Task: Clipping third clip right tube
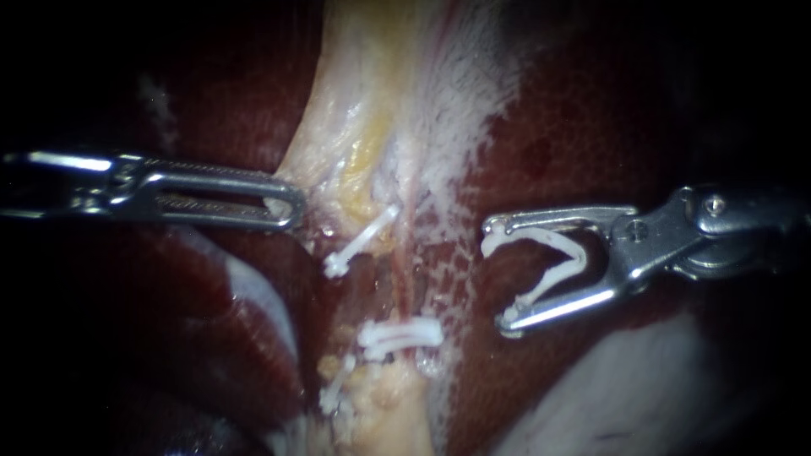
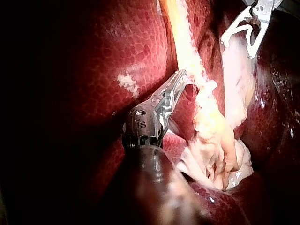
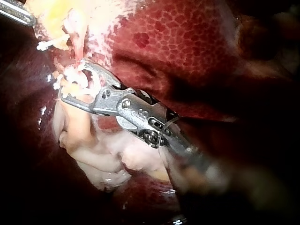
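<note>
right instrument (image 1: 498, 277) – pincer spread wide, holding an open white plastic clip (image 1: 553, 262) over the dark red liver (image 1: 557, 143), apart from the thin pink right tube (image 1: 407, 262). placed white clips (image 1: 401, 333) lie nearby; third not yet applied. left instrument (image 1: 290, 207) – pincer closed on pale yellow tissue (image 1: 363, 152).

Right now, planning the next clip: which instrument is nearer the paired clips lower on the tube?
Right. The right instrument, carrying an open clip, sits just beside the paired clips; the left instrument is farther off, up past the slanted clip.
</note>
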`<state>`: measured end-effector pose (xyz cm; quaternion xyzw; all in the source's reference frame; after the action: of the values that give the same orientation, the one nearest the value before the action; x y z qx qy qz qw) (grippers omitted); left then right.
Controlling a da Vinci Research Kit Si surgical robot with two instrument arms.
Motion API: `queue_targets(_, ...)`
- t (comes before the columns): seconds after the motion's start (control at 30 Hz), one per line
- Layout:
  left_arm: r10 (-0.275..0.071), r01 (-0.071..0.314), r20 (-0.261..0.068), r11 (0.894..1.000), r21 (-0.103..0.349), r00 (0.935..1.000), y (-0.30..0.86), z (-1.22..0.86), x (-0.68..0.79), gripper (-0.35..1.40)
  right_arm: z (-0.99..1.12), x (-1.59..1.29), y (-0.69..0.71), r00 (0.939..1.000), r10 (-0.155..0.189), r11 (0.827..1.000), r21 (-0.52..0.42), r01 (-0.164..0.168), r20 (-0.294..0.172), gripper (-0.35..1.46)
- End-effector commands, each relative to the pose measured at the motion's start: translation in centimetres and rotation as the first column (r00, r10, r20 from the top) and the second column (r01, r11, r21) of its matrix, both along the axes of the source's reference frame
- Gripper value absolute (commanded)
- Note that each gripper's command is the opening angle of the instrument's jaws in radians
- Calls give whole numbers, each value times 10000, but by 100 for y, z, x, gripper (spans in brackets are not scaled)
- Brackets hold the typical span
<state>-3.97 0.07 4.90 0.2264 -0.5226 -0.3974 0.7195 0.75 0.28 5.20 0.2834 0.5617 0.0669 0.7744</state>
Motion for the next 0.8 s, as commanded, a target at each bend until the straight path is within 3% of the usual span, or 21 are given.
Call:
queue_targets(0.03, 3, -3, 5, 10000, -1, 10000, 0, 0, 0, -35, 0, 0, 0, 10000, -2, 10000, 1, 2, -2, 60)
queue_targets(0.2, 15, -15, 20, 10000, 26, 10000, 2, -5, 2, -35, 3, 4, -3, 10000, -3, 10000, -27, 3, 1, 60)
queue_targets(0.53, -110, 109, 40, 9997, 195, 9999, 25, -36, 28, -35, 31, 28, -32, 9989, -460, 9985, 282, 462, -84, 58)
queue_targets(0.8, -313, 312, 175, 9995, 80, 9994, 19, -85, 25, -35, 58, 56, -42, 9988, -479, 9972, 581, 474, 80, 58)
